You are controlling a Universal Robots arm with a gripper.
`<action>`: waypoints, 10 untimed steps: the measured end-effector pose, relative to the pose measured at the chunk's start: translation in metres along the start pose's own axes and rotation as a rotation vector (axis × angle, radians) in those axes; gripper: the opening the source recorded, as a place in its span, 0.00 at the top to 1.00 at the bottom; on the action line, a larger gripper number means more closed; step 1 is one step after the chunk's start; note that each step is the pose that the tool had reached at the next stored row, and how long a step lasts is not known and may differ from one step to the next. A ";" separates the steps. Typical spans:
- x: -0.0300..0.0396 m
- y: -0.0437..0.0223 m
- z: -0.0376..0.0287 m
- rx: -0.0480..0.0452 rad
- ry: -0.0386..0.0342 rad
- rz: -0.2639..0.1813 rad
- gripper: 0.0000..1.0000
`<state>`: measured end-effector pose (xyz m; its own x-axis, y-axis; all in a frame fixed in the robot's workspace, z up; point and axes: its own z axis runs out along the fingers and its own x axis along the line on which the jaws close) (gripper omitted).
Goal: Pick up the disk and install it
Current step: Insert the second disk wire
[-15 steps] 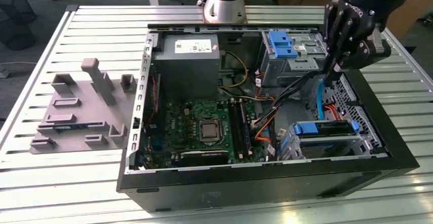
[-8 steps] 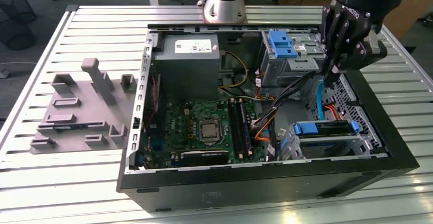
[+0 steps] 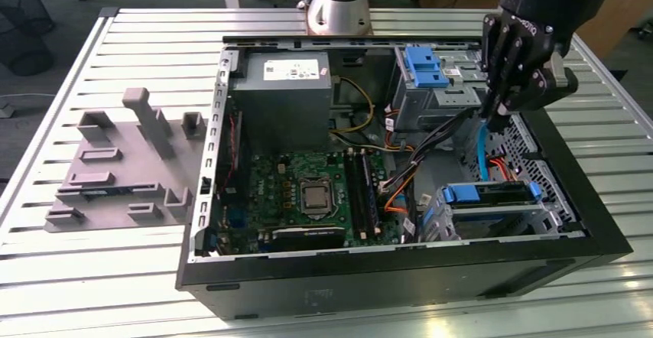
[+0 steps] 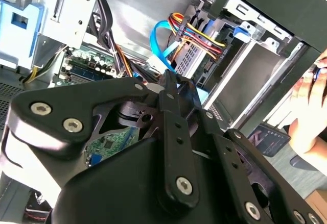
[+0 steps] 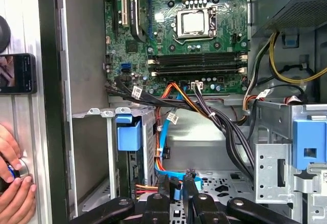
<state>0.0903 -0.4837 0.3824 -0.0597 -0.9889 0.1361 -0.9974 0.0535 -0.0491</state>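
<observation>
The disk sits in the drive cage at the open computer case's corner on the exterior view's right, its blue carrier frame facing up; the cage hides most of its body. Its blue carrier also shows in the first wrist view, inside the cage. My black gripper hangs inside the case above and behind that cage, apart from the disk. Its fingertips stand slightly apart, part open, right beside a light-blue data cable. I cannot tell whether the cable is pinched.
A bare blue latch bracket tops the far drive bay. The grey power supply box and motherboard fill the case's other side. Cable bundles cross the middle. A grey fixture lies on the slatted table. A person's hands rest outside the case.
</observation>
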 end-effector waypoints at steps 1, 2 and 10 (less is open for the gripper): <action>0.0000 0.0000 0.0002 0.0004 0.0048 0.000 0.75; 0.0000 -0.0001 0.0004 0.0008 0.0104 0.000 0.75; 0.0025 -0.0026 0.0017 0.0007 0.0133 0.001 0.89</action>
<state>0.0928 -0.4866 0.3812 -0.0615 -0.9869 0.1492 -0.9973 0.0546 -0.0499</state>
